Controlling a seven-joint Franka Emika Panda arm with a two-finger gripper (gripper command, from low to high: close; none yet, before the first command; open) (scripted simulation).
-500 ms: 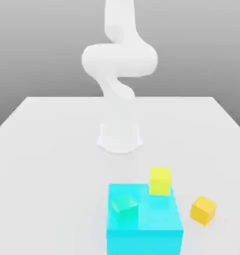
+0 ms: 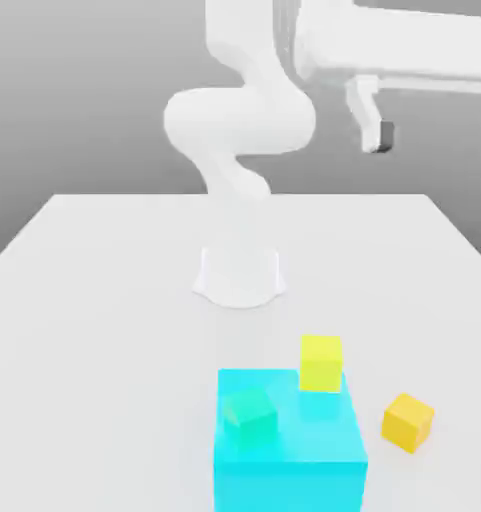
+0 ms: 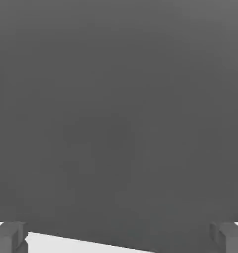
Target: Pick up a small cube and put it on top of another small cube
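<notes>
A small green cube (image 2: pixel 249 413) rests on top of a large cyan block (image 2: pixel 304 455) near the table's front edge. A yellow cube (image 2: pixel 321 362) stands at the block's far right corner; I cannot tell whether it is on the block or just behind it. A second, orange-yellow cube (image 2: pixel 407 420) lies on the table to the exterior view's right of the block. My gripper (image 2: pixel 439 140) hangs high above the table's right side, far from all the cubes, open wide with nothing in it. In the hand view the gripper (image 3: pixel 119 239) faces the grey backdrop.
The arm's white base (image 2: pixel 240 275) stands in the middle of the white table (image 2: pixel 94 300), behind the cyan block. A thin strip of the table (image 3: pixel 81 243) shows between the fingertips in the hand view.
The forearm and gripper have swung into the top right of the exterior view. None of the cubes has moved.
</notes>
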